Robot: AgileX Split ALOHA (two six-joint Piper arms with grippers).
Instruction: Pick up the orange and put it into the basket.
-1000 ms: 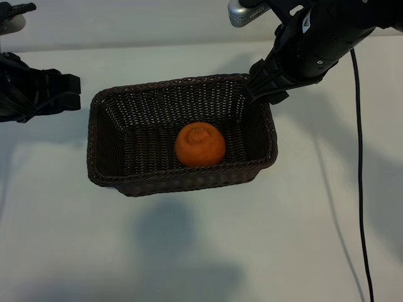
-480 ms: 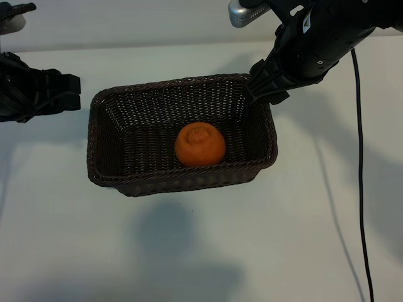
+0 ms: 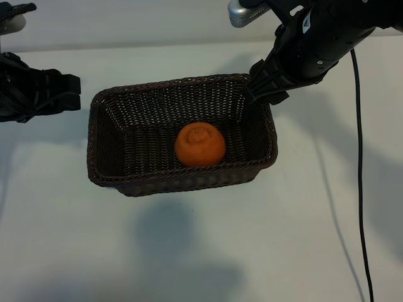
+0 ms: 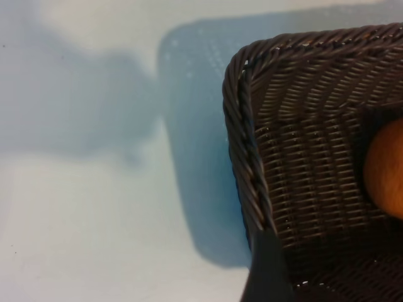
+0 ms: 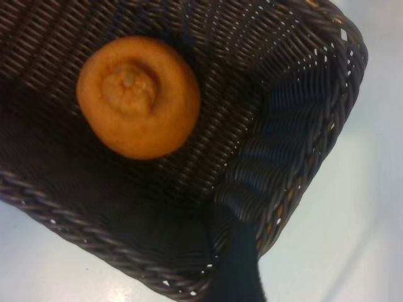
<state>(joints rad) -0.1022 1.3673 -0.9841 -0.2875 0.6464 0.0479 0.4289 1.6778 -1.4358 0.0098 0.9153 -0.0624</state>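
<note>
The orange [image 3: 200, 145] rests on the floor of the dark brown wicker basket [image 3: 182, 186], right of its middle, dimpled top up. My right gripper [image 3: 261, 92] hangs over the basket's far right corner, open and empty. The right wrist view looks down on the orange [image 5: 138, 95] inside the basket [image 5: 302, 145], past one dark fingertip [image 5: 239, 272]. Left of the basket, just off its short side, is my left gripper [image 3: 70, 93], open and holding nothing. In the left wrist view, the basket's corner [image 4: 250, 163] and an edge of the orange [image 4: 385, 170] appear beyond one fingertip [image 4: 269, 272].
The basket stands on a white table [image 3: 201, 251]. A black cable [image 3: 361, 163] runs down the table's right side. A silver part [image 3: 242, 12] of the rig shows at the top, by the right arm.
</note>
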